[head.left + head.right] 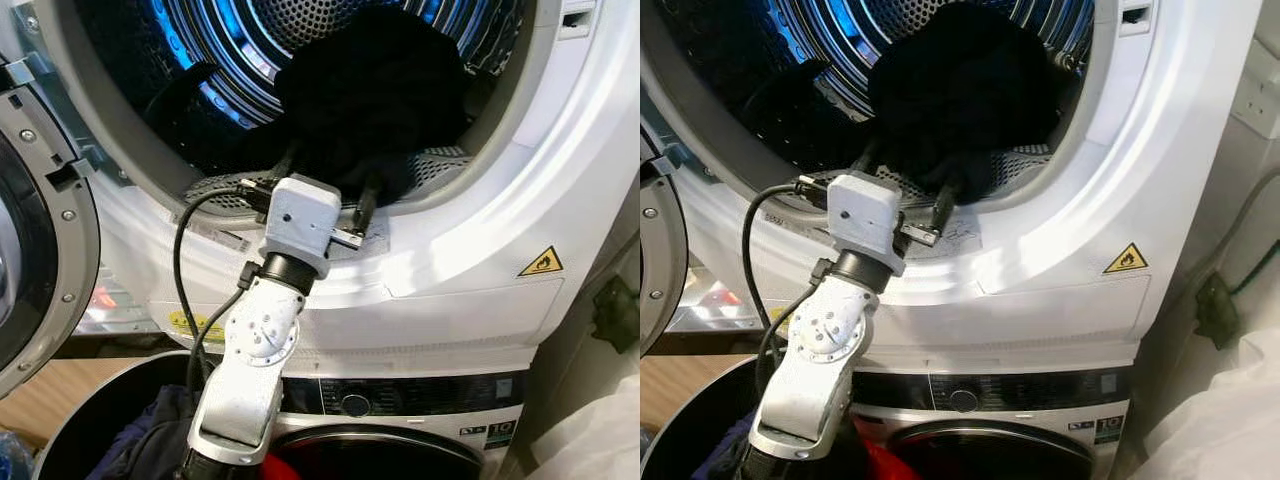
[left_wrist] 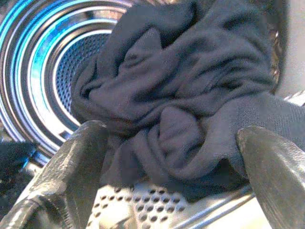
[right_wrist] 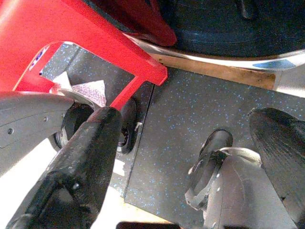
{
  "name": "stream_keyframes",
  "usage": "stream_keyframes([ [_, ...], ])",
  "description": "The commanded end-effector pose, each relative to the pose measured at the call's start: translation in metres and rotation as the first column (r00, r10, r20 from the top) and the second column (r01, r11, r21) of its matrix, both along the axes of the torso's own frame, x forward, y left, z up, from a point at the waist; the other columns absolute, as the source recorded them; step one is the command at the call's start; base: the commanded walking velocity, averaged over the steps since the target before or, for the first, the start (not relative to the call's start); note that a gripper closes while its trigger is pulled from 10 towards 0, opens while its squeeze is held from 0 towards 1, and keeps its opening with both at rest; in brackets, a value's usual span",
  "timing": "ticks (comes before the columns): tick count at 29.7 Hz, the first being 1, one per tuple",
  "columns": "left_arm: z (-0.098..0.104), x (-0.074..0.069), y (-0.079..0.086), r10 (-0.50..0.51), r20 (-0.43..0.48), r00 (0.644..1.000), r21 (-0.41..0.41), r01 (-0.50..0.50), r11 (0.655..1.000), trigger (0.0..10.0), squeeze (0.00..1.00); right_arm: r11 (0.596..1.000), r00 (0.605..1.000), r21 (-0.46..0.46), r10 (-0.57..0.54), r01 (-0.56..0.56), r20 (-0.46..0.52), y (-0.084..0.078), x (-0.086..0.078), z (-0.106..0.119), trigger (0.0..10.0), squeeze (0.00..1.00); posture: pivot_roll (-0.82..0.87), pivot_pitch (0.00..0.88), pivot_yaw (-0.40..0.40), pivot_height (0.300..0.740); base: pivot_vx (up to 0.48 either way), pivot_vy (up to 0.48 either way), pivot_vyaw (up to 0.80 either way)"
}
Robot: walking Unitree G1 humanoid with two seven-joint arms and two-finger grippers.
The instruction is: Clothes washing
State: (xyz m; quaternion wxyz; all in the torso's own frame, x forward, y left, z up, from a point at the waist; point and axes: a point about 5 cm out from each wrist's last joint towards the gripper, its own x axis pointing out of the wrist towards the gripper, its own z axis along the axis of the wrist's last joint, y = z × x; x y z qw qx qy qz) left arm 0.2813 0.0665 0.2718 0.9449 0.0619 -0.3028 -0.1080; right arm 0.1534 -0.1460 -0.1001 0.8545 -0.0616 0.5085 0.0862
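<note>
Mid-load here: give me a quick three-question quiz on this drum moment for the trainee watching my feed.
1. True or false: the dark garment lies inside the upper drum.
2. Which end effector is at the drum opening? A) left B) right
3. Fill in: in the left wrist view the fingers of the left end effector stand apart on either side of the ____.

Key:
1. True.
2. A; it reaches over the door rim.
3. Garment. The right end effector points down at the speckled floor, open.
</note>
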Motion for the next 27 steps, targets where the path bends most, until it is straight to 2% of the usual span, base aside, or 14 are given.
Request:
stream_keyframes([
  [1,-0.001,0.005,0.011,0.050,-0.029,0.998,-0.003,-0.050,0.999,10.0,0.00,1.000,1.000,0.021,0.018,-0.018,0.006,0.008,0.001,0.001,10.0,0.00,0.03,0.000,0.170,0.740,0.000,0.000,0.00],
  [6,0.000,0.022,0.025,0.126,-0.073,0.989,0.089,-0.119,0.989,10.0,0.00,0.999,1.000,0.023,0.023,-0.023,0.005,0.010,0.001,0.001,10.0,0.00,0.02,0.000,0.177,0.740,0.000,0.000,0.00],
  [11,0.002,0.033,0.027,0.129,-0.104,0.986,0.147,-0.113,0.983,10.0,0.00,0.999,1.000,0.024,0.027,-0.027,0.003,0.011,0.001,0.000,10.0,0.00,0.02,0.000,0.178,0.740,0.000,0.000,0.00],
  [13,0.003,0.035,0.028,0.133,-0.103,0.986,0.147,-0.117,0.982,10.0,0.00,0.999,1.000,0.025,0.029,-0.029,0.003,0.011,0.001,0.000,10.0,0.00,0.02,0.000,0.178,0.740,0.000,0.000,0.00],
  [16,0.008,0.051,0.029,0.133,-0.119,0.984,0.180,-0.111,0.977,10.0,0.00,0.999,1.000,0.026,0.031,-0.031,0.005,0.012,0.003,0.001,10.0,0.00,0.01,0.000,0.184,0.740,0.000,0.000,0.00],
  [17,0.008,0.051,0.029,0.133,-0.119,0.984,0.180,-0.111,0.977,10.0,0.00,0.999,1.000,0.026,0.031,-0.031,0.005,0.012,0.003,0.001,10.0,0.00,0.01,0.000,0.184,0.740,0.000,0.000,0.00],
  [18,0.014,0.061,0.032,0.121,-0.128,0.984,0.170,-0.099,0.980,10.0,0.00,0.999,1.000,0.025,0.029,-0.029,0.006,0.013,0.004,0.002,10.0,0.00,0.00,0.000,0.187,0.740,0.000,0.000,0.00],
  [19,0.016,0.064,0.033,0.116,-0.134,0.984,0.165,-0.094,0.982,10.0,0.00,0.999,1.000,0.025,0.028,-0.028,0.007,0.013,0.004,0.002,10.0,0.00,0.00,0.000,0.187,0.740,0.000,0.000,0.00],
  [21,0.027,0.079,0.037,0.111,-0.158,0.981,0.130,-0.090,0.987,10.0,0.00,0.999,1.000,0.027,0.026,-0.026,0.009,0.013,0.006,0.002,10.0,0.00,0.01,0.000,0.184,0.740,0.000,0.000,0.00],
  [23,0.033,0.087,0.035,0.095,-0.159,0.983,0.165,-0.068,0.984,10.0,0.00,0.999,1.000,0.028,0.024,-0.025,0.010,0.013,0.006,0.002,10.0,0.00,0.01,0.000,0.184,0.740,0.000,0.000,0.00],
  [25,0.050,0.099,0.035,0.050,-0.165,0.985,0.094,-0.035,0.995,10.0,0.00,1.000,1.000,0.028,0.009,-0.010,0.015,0.013,0.008,0.003,10.0,0.00,0.00,0.000,0.185,0.740,0.000,0.000,0.00],
  [26,0.050,0.099,0.035,0.050,-0.165,0.985,0.094,-0.035,0.995,10.0,0.00,1.000,1.000,0.028,0.009,-0.010,0.015,0.013,0.008,0.003,10.0,0.00,0.00,0.000,0.185,0.740,0.000,0.000,0.00],
  [27,0.058,0.104,0.035,0.027,-0.173,0.985,0.048,-0.019,0.999,10.0,0.00,1.000,1.000,0.028,0.012,-0.013,0.016,0.013,0.008,0.003,10.0,0.00,0.00,0.000,0.186,0.740,0.000,0.000,0.00],
])
